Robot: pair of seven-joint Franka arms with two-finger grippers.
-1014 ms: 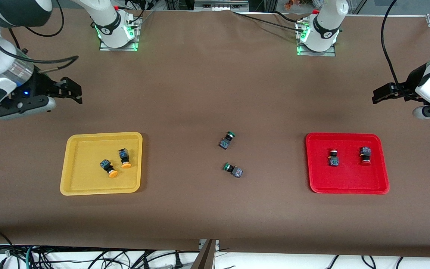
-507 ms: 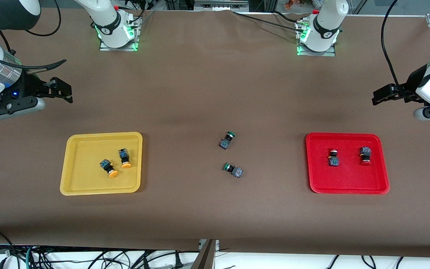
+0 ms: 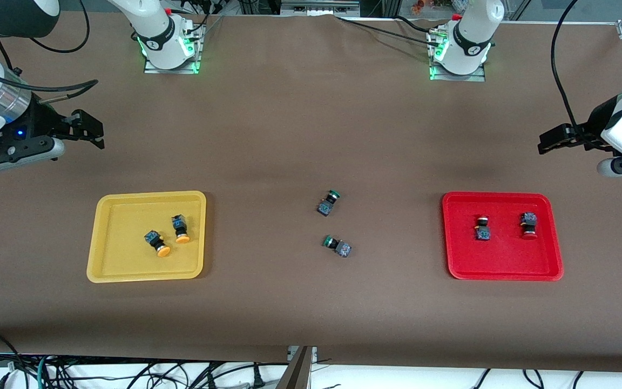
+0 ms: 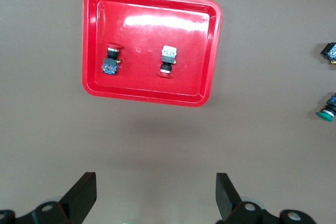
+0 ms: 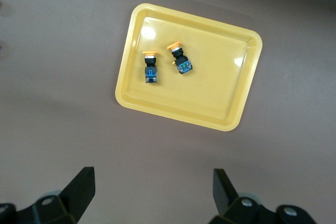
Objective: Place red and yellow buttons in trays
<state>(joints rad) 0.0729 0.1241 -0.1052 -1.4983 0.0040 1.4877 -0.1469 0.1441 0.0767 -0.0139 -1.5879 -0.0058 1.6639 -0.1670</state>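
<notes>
The yellow tray [image 3: 107, 270] holds two yellow-capped buttons [image 3: 157, 243] [image 3: 180, 229]; they also show in the right wrist view [image 5: 150, 68] [image 5: 180, 59] in that tray [image 5: 220, 103]. The red tray [image 3: 505, 270] holds two red-capped buttons [image 3: 482, 228] [image 3: 528, 225]; they also show in the left wrist view [image 4: 111, 61] [image 4: 168, 61] in that tray [image 4: 147, 85]. My right gripper [image 3: 90, 131] is open and empty, up over bare table at the right arm's end. My left gripper [image 3: 549, 139] is open and empty, up over bare table at the left arm's end.
Two green-capped switches [image 3: 328, 202] [image 3: 337, 246] lie on the brown table between the trays. Both show at the edge of the left wrist view [image 4: 329, 52] [image 4: 328, 107]. The arm bases [image 3: 168, 40] [image 3: 459, 48] stand along the table edge farthest from the front camera.
My right gripper has drawn back toward the right arm's end of the table, away from the yellow tray. My left gripper has hardly moved.
</notes>
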